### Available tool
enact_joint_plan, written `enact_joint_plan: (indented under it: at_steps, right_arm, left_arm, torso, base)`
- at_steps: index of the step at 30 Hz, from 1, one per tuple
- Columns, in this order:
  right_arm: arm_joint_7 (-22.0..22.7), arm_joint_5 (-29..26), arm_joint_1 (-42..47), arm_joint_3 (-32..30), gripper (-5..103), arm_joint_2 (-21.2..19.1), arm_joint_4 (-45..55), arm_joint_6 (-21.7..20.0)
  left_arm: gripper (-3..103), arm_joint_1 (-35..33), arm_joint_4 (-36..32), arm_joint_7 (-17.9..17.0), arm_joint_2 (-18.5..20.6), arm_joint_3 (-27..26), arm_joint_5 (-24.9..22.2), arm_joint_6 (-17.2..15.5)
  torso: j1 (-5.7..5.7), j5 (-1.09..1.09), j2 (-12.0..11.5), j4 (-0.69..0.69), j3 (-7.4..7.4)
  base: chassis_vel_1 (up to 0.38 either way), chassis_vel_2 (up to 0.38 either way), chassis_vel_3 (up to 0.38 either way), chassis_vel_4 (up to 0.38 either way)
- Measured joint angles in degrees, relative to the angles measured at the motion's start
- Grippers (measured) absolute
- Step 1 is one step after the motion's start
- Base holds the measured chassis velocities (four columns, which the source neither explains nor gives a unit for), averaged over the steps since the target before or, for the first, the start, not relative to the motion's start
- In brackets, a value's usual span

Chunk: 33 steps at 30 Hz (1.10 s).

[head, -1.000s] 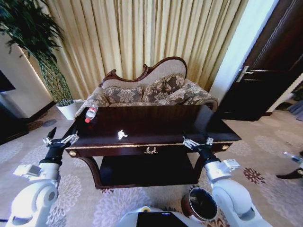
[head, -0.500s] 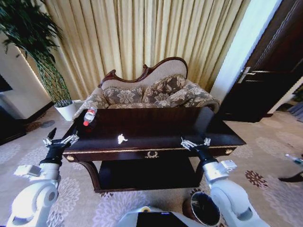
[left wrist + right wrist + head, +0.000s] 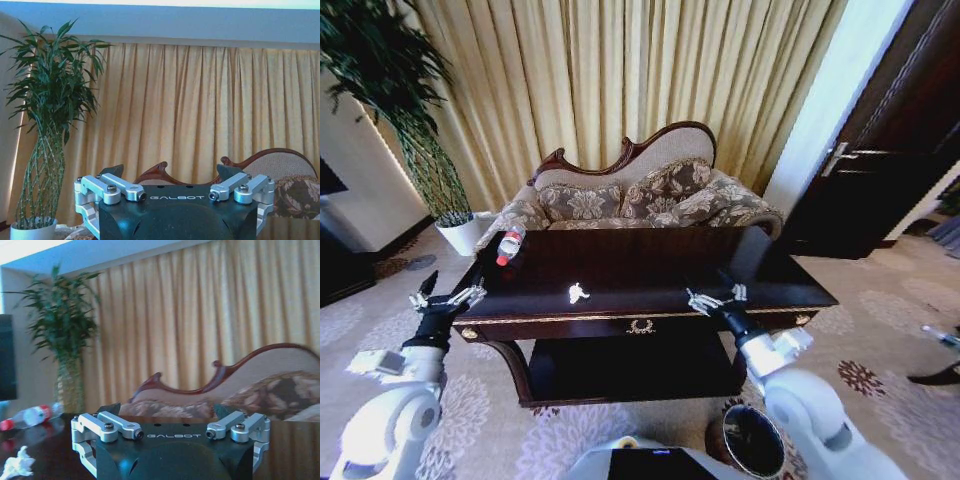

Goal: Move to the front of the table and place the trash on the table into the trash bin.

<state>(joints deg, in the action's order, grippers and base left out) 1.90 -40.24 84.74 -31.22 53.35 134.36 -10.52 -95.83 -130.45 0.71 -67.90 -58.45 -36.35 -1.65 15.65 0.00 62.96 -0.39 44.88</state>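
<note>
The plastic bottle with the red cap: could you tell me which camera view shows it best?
The head view: the bottle lies whole near the table's far left corner. The right wrist view catches it larger, at the edge.

Daylight is coming through the gold curtains (image 3: pixel 650 80), backlighting the room and leaving the plant (image 3: pixel 380 70) at upper left dark. The glossy table (image 3: pixel 640 262) is reflecting pale glare along its top. The head view is bending at its edges, the door (image 3: pixel 890 130) leaning at right. In the right wrist view, the bottle (image 3: pixel 27 416) and paper scrap (image 3: pixel 17 463) are looking soft and hazy.
</note>
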Motion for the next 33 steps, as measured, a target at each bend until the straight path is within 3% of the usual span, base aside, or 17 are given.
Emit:
enact_joint_plan:
  at_steps: [2, 5, 6, 9, 15, 17, 27, 33]
  right_arm:
    - [-0.04, -1.93, -1.59, 0.44, 100, -2.04, -0.57, -0.63]
    - [-1.41, -6.53, -5.91, 1.93, 100, -8.87, -2.45, -2.93]
    - [-1.41, -6.53, -5.91, 1.93, 100, -8.87, -2.45, -2.93]
    - [-3.2, -9.92, -8.11, 3.28, 100, -13.79, -3.11, -5.1]
    - [-5.26, -12.92, -11.14, 5.01, 100, -18.39, -3.22, -7.31]
    - [-5.17, -15.34, -14.98, 8.67, 100, -20.52, -3.15, -8.41]
    - [-5.2, -16.6, -28.24, 22.89, 100, -21.15, -10.41, -6.57]
    - [-11.38, -17.16, -35.94, 30.11, 100, -22.5, -17.58, -2.01]
  left_arm:
    - [100, -0.4, -0.19, 0.01, -0.11, -0.02, 0.2, 0.04]
    - [100, -0.89, -0.65, -0.01, -0.14, -0.11, 0.56, 0.12]
    - [100, -0.89, -0.65, -0.01, -0.14, -0.11, 0.56, 0.12]
    - [100, -0.7, -0.73, -0.11, 0.08, 0.03, 0.85, 0.05]
    - [100, -0.28, -0.97, -0.27, 0.12, 0.85, 1.49, -0.49]
    - [100, -0.21, -1.3, -0.33, 0.13, 1.29, 1.74, -0.72]
    - [100, -0.95, -1.59, -0.46, 0.86, 0.85, 1.62, -0.73]
    - [100, -1.05, -1.81, -0.84, 1.35, 0.66, 1.35, -0.61]
  torso:
    - [0.0, 0.01, 0.0, 0.0, 0.0]
    - [0.0, 0.01, 0.0, 0.0, 0.0]
    - [0.0, 0.01, 0.0, 0.0, 0.0]
    - [0.01, 0.01, 0.0, -0.02, 0.0]
    - [0.0, 0.0, 0.0, -0.02, 0.0]
    - [0.0, -0.01, 0.0, -0.02, 0.0]
    - [0.01, 0.0, 0.0, 0.0, 0.0]
    - [0.01, 0.0, 0.0, -0.02, 0.0]
  base:
    - [0.0, 0.0, 0.0, 0.0]
    - [0.0, 0.0, 0.0, 0.0]
    - [0.0, 0.0, 0.0, 0.0]
    - [0.0, 0.0, 0.0, 0.0]
    - [0.0, 0.0, 0.0, 0.0]
    - [0.0, 0.0, 0.0, 0.0]
    - [0.0, 0.0, 0.0, 0.0]
    - [0.0, 0.0, 0.0, 0.0]
